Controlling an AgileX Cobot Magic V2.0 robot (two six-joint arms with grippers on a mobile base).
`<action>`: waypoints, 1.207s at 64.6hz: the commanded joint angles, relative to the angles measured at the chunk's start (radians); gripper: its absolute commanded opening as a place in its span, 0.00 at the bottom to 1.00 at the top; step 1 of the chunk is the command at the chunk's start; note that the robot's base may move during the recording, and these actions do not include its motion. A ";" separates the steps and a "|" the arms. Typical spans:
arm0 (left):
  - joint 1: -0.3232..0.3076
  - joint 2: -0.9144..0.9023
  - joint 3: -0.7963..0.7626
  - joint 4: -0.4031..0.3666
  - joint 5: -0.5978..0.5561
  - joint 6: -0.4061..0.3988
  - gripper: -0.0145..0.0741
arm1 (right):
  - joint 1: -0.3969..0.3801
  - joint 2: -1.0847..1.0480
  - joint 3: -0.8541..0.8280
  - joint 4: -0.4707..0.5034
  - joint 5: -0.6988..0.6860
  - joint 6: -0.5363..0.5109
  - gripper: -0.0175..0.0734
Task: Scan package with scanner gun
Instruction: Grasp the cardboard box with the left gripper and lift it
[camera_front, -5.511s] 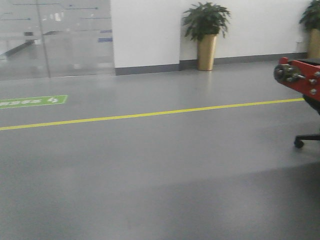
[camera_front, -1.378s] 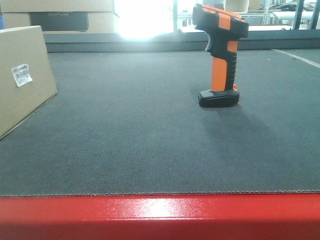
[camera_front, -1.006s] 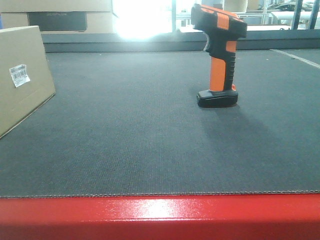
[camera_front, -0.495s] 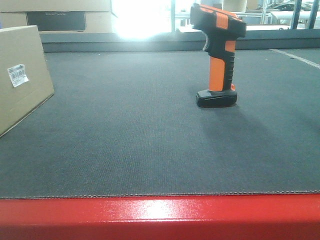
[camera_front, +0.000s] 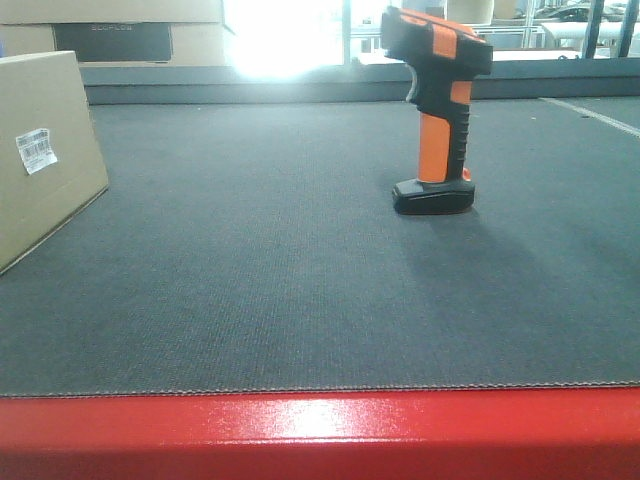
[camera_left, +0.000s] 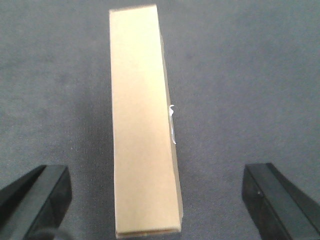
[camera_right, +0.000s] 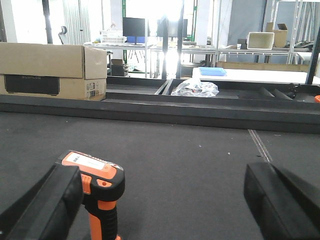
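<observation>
One package (camera_front: 55, 200), one label (camera_front: 37, 150), one scanner gun (camera_front: 437, 110), two grippers: left gripper (camera_left: 157, 200), right gripper (camera_right: 162, 200).

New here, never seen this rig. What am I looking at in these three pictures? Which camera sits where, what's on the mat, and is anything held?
It is a two-armed robot on a mobile base. Each arm ends in a two-fingered end effector with a camera on its wrist.

The front view looks across a dark mat with a red edge. A cardboard package with a white barcode label sits on the left. An orange and black scanner gun stands upright on the right.

The left wrist view looks straight down on the package, below the open left end effector. The right wrist view looks forward past the open right end effector, with the scanner gun low beside one finger and bigger boxes behind.

Nothing is held.
</observation>
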 joint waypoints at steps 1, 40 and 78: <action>0.001 0.082 -0.077 -0.010 0.061 0.013 0.84 | 0.002 0.000 -0.006 -0.007 -0.025 -0.001 0.81; 0.065 0.410 -0.224 -0.074 0.090 0.088 0.84 | 0.001 0.000 -0.006 -0.007 -0.022 -0.001 0.81; 0.065 0.461 -0.227 -0.069 0.090 0.088 0.52 | 0.001 0.000 -0.006 -0.007 -0.013 -0.001 0.81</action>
